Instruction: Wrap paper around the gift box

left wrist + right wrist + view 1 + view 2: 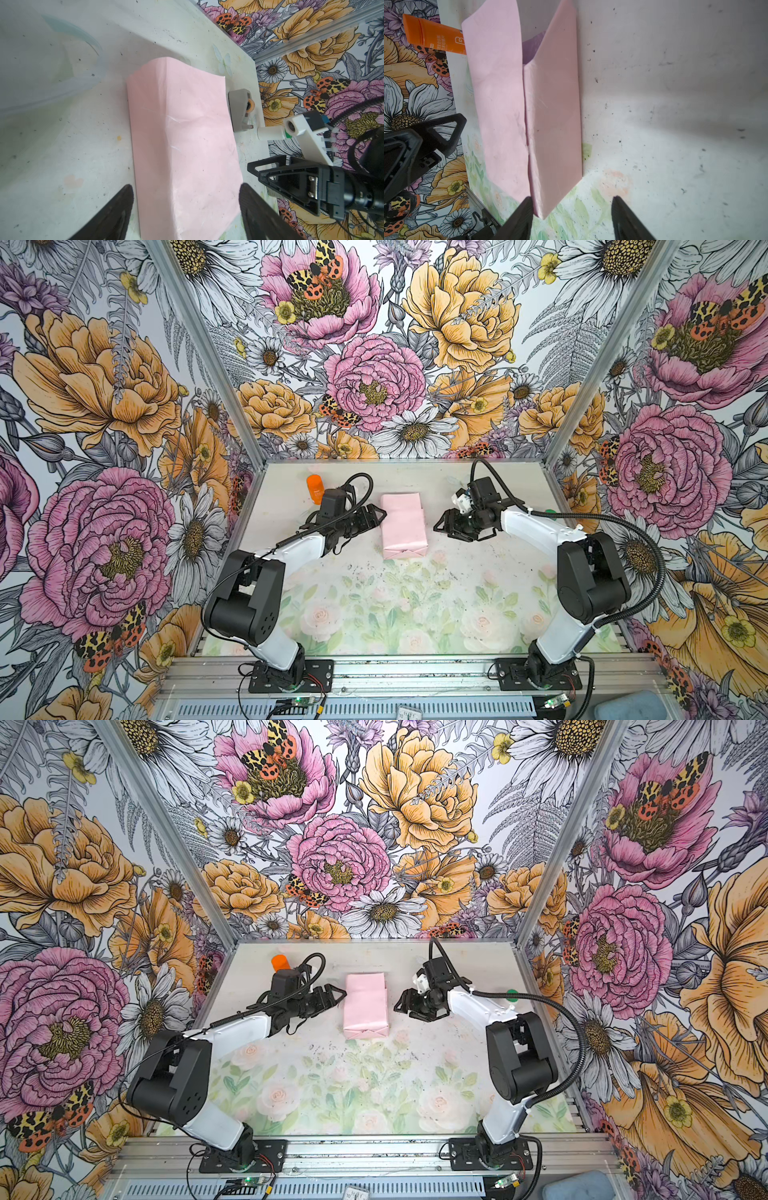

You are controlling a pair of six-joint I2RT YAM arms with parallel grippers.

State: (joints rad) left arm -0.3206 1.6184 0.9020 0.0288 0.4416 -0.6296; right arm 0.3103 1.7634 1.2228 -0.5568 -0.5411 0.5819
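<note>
Paper (403, 526) makes a long pale pink parcel in both top views, on the far half of the desk (374, 614), its long side running away from the camera; the near end is folded in with triangular flaps; the gift box cannot be seen, the pink sheet covers everything. Now the left end effector (380, 514): it's just beside the parcel's left edge, spread and gripping nothing; the right end effector (440, 526) hangs near the right edge, a little apart, also spread and empty; an orange tube (315, 488) sits at the far left, behind the left arm.

Over to the left wrist view: the paper (182, 145) fills the middle, pink side out, lightly creased; the two black fingers (116, 214) stand wide, one off each long edge, and whether they touch I cannot tell; a grey tape dispenser (241, 110) stands just beside the parcel on its other side; the right end effector (255, 172) points in from that side, clear of the sheet.

Right wrist view: two pink panels meet along a raised seam; at the far end they part and the lilac side (532, 47) shows in the gap; the right fingers (521, 218) are wide apart, one close by the parcel's near corner, one over bare desk; the orange tube (431, 35) pokes out from behind the paper.
</note>
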